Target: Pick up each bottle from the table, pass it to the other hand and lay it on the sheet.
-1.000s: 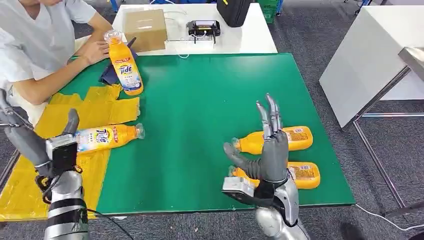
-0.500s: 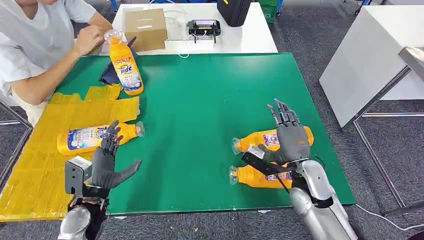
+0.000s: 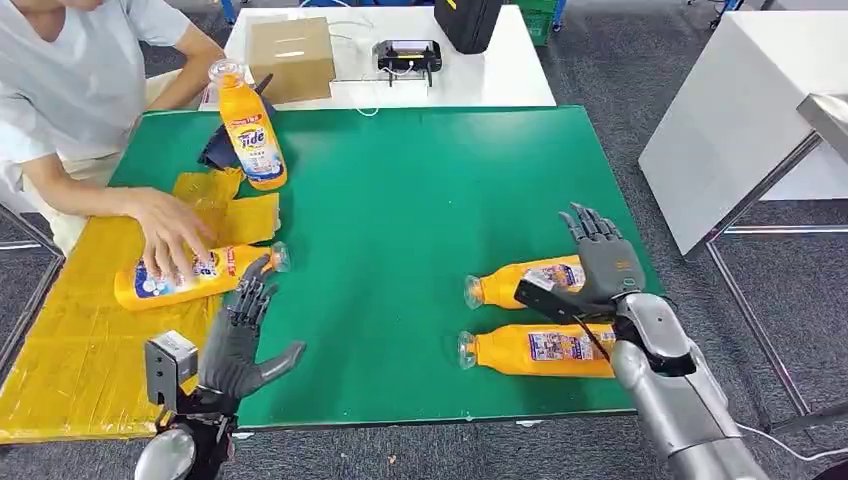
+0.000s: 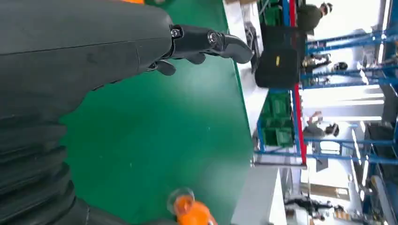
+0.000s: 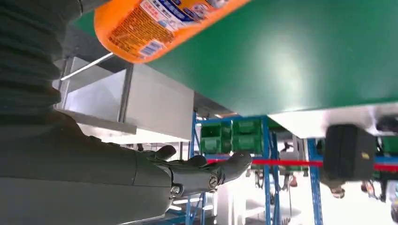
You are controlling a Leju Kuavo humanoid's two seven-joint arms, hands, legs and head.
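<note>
Two orange bottles lie side by side on the green table (image 3: pixel 400 220) at the right, the farther bottle (image 3: pixel 520 281) and the nearer bottle (image 3: pixel 545 349). My right hand (image 3: pixel 600 262) is open, fingers spread, over the base end of the farther bottle (image 5: pixel 155 23), holding nothing. My left hand (image 3: pixel 238 335) is open above the table's front left, beside the yellow sheet (image 3: pixel 60 340). A third bottle (image 3: pixel 215 268) lies on the sheet under a person's hand (image 3: pixel 165 235). A fourth bottle (image 3: pixel 250 125) stands upright at the back left. The left wrist view catches an orange bottle's capped end (image 4: pixel 187 212).
A person sits at the table's left corner. Behind the green table a white table carries a cardboard box (image 3: pixel 290 55), a black device (image 3: pixel 405 55) and a black bag (image 3: pixel 465 20). A dark cloth (image 3: pixel 218 150) lies by the upright bottle. Another white table (image 3: pixel 740 110) stands to the right.
My left hand has come off the sheet toward the green table, leaving the bottle lying there. My right hand swung right and down over the two bottles. The person's hand moved onto the sheet's bottle.
</note>
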